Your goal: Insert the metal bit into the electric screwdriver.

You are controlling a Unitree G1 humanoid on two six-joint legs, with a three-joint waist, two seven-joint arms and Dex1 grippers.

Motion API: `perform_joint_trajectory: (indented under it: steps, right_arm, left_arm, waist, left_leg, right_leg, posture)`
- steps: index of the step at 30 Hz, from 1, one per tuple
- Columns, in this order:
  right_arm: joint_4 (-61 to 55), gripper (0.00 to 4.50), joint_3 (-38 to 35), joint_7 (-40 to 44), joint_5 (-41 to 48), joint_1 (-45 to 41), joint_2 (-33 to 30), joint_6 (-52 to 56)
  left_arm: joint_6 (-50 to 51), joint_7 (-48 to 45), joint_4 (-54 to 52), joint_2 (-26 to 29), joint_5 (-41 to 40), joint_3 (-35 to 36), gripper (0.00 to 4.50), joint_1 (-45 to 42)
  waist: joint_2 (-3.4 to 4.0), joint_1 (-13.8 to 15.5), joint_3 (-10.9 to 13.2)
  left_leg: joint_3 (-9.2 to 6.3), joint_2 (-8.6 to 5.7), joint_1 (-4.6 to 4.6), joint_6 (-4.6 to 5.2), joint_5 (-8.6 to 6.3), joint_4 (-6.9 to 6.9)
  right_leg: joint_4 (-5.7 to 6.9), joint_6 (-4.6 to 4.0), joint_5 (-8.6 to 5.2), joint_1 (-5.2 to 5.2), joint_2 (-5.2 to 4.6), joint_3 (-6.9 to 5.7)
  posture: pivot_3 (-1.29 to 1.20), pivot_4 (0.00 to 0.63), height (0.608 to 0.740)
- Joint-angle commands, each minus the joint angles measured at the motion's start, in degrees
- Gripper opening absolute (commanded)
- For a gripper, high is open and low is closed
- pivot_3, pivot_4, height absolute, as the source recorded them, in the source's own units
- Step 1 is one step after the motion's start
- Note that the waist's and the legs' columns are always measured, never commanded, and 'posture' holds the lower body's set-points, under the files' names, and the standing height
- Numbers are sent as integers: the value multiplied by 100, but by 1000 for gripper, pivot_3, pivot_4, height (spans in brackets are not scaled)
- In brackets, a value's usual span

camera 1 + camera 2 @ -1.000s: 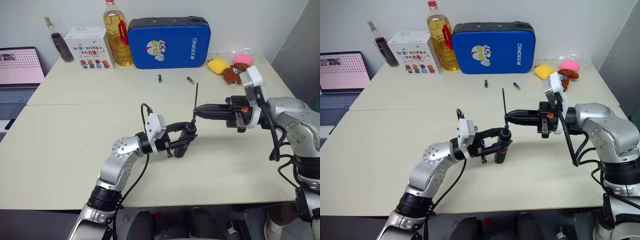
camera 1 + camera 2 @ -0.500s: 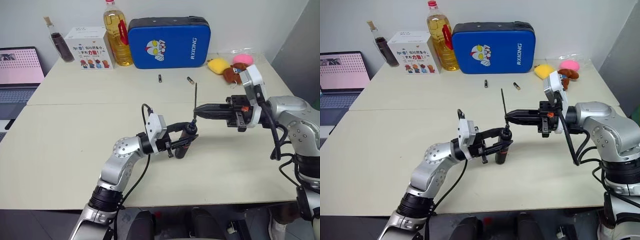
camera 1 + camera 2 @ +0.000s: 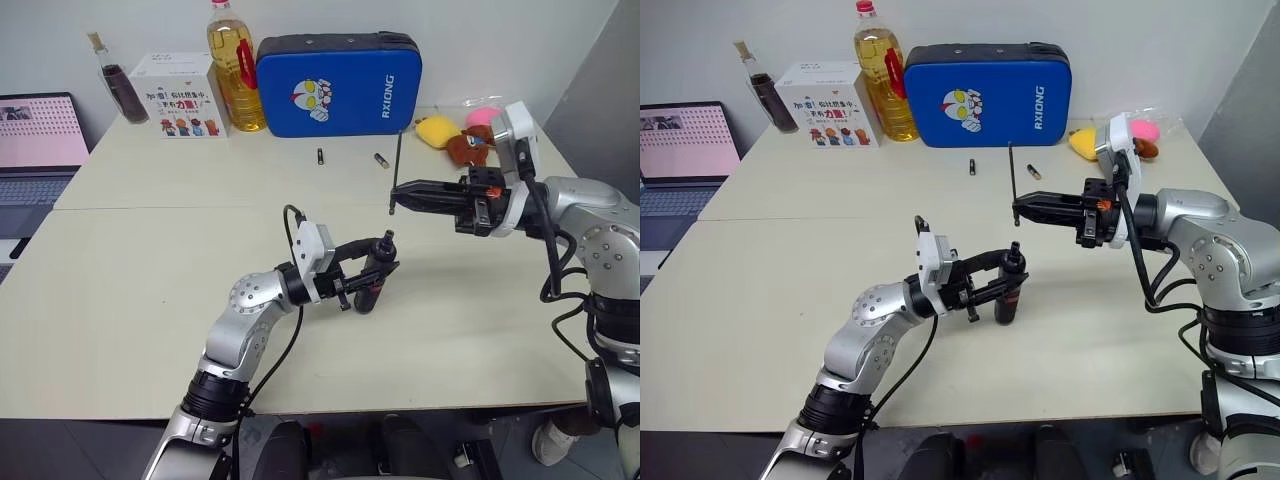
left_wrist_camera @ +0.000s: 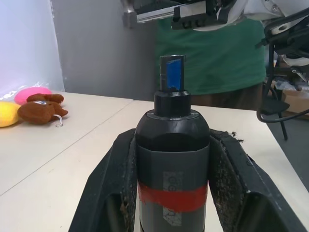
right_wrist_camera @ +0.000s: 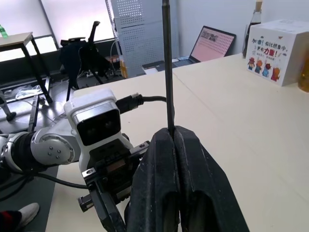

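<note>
Left eye view: the left gripper (image 3: 372, 282) has its jaws clamped on the slim dark electric screwdriver with a red band (image 3: 374, 280), standing nearly upright with its narrow nose up, over the middle of the pale desk (image 3: 150, 270). The right gripper (image 3: 396, 196) pinches the thin dark grey metal bit (image 3: 397, 170) near its lower end, so the rod stands vertical. The bit's low tip lies at about 1 o'clock from the screwdriver's nose, higher and clear of it. Both long axes run roughly parallel, but I judge the next move is to carry the bit further up and away toward the back. Two short dark cylinders (image 3: 320, 156) and a blue zip case (image 3: 338, 84) lie far off at 12 o'clock; nothing blocks the gap.

Left wrist view: black fingers (image 4: 113, 183) squeeze the screwdriver's body at the red band; its nose is blue-marked.

Right wrist view: shut fingertips (image 5: 170, 140) hold the bit rising straight out.
</note>
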Motion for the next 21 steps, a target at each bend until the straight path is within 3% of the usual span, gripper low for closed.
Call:
perform_joint_trajectory:
  steps: [1,6,11,16,21]
  right_arm:
    - [-57,25,-215,-68,19,-166,3,-79]
    - [31,25,-191,-454,-159,-274,97,-72]
    - [-48,25,-373,-1365,-108,-454,492,220]
    - [-49,25,-731,-4072,-824,-962,1602,670]
    - [-285,25,-559,-5102,-1330,-1132,2106,908]
  left_arm:
    - [-118,68,-229,-63,-135,146,1681,-190]
    - [-311,418,64,-91,223,189,1681,-343]
    - [-574,1077,433,-263,665,304,1681,-579]
    - [-897,2196,1105,-635,1431,332,1681,-1079]
    - [-1243,3055,1855,-1022,1827,459,1681,-1569]
  waist:
    - [0,0,0]
    - [0,0,0]
    - [0,0,0]
    - [0,-5,0]
    - [1,17,-1]
  left_leg:
    - [0,0,0,0,0,0]
    - [0,-1,0,0,0,0]
    - [2,0,-1,0,0,-1]
    - [0,1,-7,-1,0,3]
    - [-6,8,-63,-2,2,2]
  right_leg:
    - [0,0,0,0,0,0]
    - [0,0,0,0,0,-1]
    - [2,0,0,-3,0,1]
    - [11,0,0,-9,-6,8]
    - [10,0,1,-53,-18,0]
  posture:
    - [0,150,740]
    - [0,150,740]
    - [0,150,740]
    - [0,150,740]
    - [0,150,740]
